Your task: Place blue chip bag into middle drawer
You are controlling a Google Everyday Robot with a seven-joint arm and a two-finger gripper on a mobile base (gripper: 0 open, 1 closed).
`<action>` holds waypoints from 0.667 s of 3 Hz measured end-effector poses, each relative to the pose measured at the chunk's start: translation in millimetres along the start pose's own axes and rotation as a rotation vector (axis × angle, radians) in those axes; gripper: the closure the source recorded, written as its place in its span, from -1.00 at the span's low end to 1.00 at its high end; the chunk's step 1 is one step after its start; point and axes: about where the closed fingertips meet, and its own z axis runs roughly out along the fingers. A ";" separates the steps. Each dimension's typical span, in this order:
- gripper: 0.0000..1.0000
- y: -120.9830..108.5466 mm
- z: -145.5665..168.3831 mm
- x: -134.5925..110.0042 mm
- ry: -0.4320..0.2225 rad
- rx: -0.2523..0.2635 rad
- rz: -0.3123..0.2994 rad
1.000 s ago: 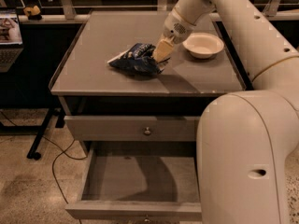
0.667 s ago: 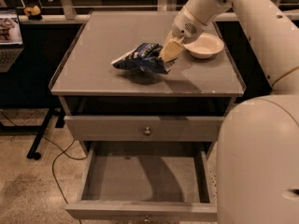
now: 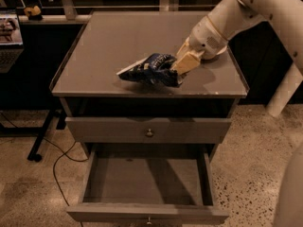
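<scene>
The blue chip bag (image 3: 150, 70) is a crinkled dark-blue foil bag with white edges, low over the front middle of the grey cabinet top (image 3: 109, 46). My gripper (image 3: 183, 64) comes in from the upper right and is shut on the bag's right end. The bag sticks out to the left of the fingers. The middle drawer (image 3: 147, 181) is pulled open below, with a plain grey inside and nothing in it. It is straight beneath the bag, lower and nearer the camera.
A shut drawer front with a round knob (image 3: 149, 132) sits one tier above the open drawer. The white bowl (image 3: 223, 51) is mostly hidden behind my wrist at the top's right side. A cable and a stand leg (image 3: 40, 141) lie on the floor at left.
The gripper and the bag have shifted together to the right and toward the front of the top. The arm has swung clear of the view's foreground.
</scene>
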 end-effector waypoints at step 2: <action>1.00 27.8 3.4 16.8 -0.038 -0.006 0.023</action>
